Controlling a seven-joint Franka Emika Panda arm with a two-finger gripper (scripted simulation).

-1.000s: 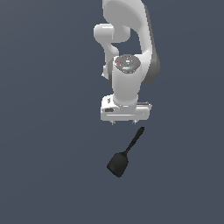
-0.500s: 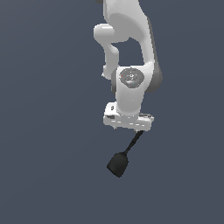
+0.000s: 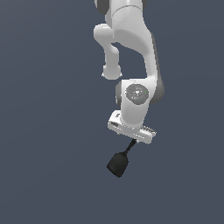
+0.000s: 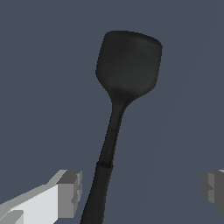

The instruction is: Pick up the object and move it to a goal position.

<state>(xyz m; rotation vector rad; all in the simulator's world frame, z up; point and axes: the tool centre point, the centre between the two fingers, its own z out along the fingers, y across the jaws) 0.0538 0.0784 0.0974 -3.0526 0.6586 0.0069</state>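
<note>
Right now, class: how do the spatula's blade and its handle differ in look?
The blade is broad and rounded-square; the handle is thin and straight. The blade lies clear of the gripper; the handle's end runs between its open fingers, not touching either. Both are matte black.

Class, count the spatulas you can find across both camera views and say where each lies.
1. The spatula lies on the surface just below the end effector; the wrist view shows the same one, its handle between the open fingers. None appears hidden.

Spatula (image 3: pixel 118 164) handle end hidden beneath gripper (image 3: pixel 131 141); contact perhaps unclear
</note>
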